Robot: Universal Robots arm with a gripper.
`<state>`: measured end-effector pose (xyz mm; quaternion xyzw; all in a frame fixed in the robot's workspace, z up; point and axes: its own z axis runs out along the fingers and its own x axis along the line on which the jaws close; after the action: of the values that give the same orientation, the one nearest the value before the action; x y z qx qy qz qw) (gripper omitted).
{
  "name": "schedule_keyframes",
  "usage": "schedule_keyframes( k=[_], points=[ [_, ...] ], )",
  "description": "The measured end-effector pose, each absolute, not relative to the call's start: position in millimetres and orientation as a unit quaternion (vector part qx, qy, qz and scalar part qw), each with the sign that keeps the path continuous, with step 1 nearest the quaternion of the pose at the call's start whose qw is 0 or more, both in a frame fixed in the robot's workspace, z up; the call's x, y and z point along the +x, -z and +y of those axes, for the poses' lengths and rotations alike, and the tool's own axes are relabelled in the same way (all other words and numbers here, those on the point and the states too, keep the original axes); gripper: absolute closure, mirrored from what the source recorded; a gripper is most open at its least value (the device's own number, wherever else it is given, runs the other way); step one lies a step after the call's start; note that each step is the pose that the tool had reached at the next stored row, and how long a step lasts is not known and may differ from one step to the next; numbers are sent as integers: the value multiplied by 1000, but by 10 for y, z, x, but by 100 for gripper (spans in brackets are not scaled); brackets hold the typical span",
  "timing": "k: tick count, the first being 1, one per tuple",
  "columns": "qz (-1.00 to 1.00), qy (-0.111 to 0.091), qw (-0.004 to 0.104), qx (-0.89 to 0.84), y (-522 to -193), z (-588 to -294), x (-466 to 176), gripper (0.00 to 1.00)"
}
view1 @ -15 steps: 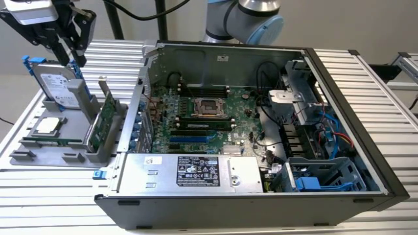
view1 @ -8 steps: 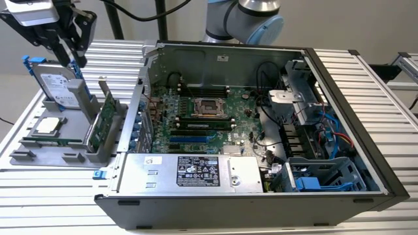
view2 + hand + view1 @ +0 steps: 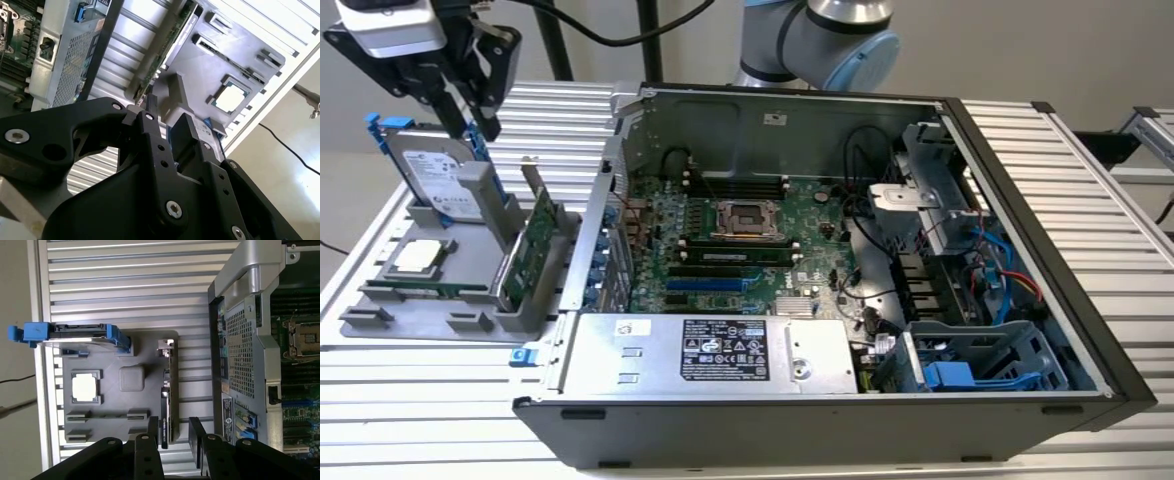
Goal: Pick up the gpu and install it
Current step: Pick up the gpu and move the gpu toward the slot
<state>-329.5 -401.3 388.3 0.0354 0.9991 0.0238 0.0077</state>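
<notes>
Hovering over the grey holder on the table, gripper spread apart, empty. The gpu stands on edge in a holder slot, between the blue-railed hard drive and the computer case, untouched.
</notes>
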Motion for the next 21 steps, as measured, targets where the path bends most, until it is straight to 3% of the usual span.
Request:
schedule_keyframes(
  k=[21],
  points=[
    [999, -24, 8, 35, -3845, -4055, -3288, 0]
  ],
)
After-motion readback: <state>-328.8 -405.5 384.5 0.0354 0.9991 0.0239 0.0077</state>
